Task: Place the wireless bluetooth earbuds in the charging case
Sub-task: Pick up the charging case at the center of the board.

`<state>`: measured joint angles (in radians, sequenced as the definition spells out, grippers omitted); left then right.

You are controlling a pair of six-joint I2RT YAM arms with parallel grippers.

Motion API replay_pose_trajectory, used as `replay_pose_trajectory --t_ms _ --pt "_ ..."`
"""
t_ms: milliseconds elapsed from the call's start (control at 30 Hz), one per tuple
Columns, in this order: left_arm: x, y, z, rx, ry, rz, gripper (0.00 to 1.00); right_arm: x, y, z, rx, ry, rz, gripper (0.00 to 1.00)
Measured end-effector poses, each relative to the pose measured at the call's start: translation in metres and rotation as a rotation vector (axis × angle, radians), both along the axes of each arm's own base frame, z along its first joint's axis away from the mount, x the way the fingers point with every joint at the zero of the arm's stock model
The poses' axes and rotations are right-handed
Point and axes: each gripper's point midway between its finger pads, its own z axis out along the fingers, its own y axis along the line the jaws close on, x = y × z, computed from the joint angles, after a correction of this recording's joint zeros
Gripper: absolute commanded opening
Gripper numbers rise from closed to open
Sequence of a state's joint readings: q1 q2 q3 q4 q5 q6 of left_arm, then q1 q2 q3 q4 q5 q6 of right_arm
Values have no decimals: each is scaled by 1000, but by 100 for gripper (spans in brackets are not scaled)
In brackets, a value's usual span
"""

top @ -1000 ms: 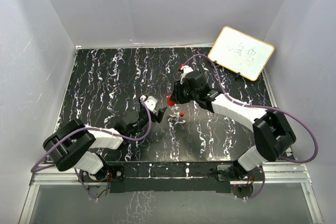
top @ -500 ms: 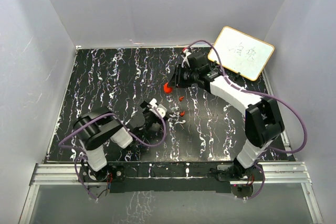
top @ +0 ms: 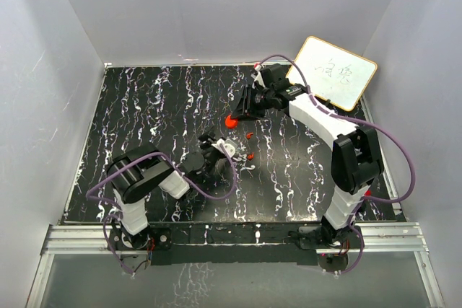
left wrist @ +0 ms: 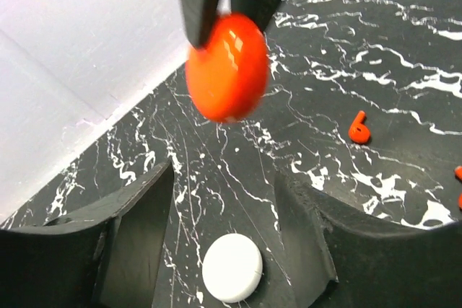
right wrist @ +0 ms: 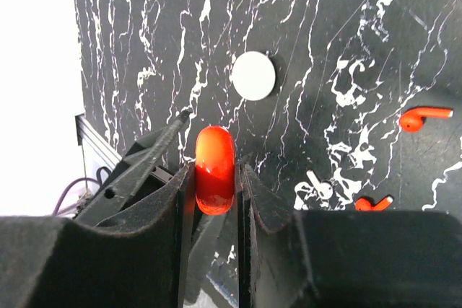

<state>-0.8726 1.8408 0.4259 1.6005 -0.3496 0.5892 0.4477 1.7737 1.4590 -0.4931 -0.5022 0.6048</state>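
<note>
The right pincer (right wrist: 215, 169) is pressed onto the small round bright red plastic charging case (right wrist: 215, 151). It pinches the puck edge-on by its two flat faces and holds it up off the black, white-veined counter (top: 144, 113), about midway between left and right and toward the far side. In the left wrist view the case hangs in the air with its face turned to the camera. No opening or socket shows on it, so I cannot tell whether it is open.

The left pincer (left wrist: 227, 239) sits low near the middle of the counter, just on the near side of the case. Its fingers are spread and hold nothing. A white round plastic disc (left wrist: 232, 267) lies flat on the counter in the gap between them, but it is not gripped.

The two tiny bright red plastic earbuds (right wrist: 424, 115) (right wrist: 374, 203) lie loose on the counter, apart from each other and to the right of the left pincer. Neither is in the case.

The step in hand looks like presenting the case, with no earbud seated yet. The next move probably calls for getting the case open with its sockets facing up and held steady. The left pincer would then shift right and close on one earbud, a very small target needing a fine, centred pinch.
</note>
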Motion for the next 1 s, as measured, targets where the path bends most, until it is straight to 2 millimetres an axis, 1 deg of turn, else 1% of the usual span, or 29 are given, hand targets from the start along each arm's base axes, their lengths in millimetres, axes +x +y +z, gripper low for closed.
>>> replay_pose_trajectory --t_ms 67,233,367,533,633,1000 --pt "0 1 10 -24 -13 1 53 -5 0 -4 -2 34 4 0" --pt "-2 6 35 -99 -39 -19 53 -11 2 -3 18 70 18 0" --pt "-9 5 42 -116 -49 -63 54 -13 0 2 35 74 21 0" --pt "-16 0 43 -118 -49 -119 55 -15 -2 14 65 65 30 0" --pt "-19 -4 43 -112 -49 -148 55 -16 -1 18 80 69 37 0" --pt "-21 -10 43 -56 -86 -184 54 -25 1 17 109 115 46 0"
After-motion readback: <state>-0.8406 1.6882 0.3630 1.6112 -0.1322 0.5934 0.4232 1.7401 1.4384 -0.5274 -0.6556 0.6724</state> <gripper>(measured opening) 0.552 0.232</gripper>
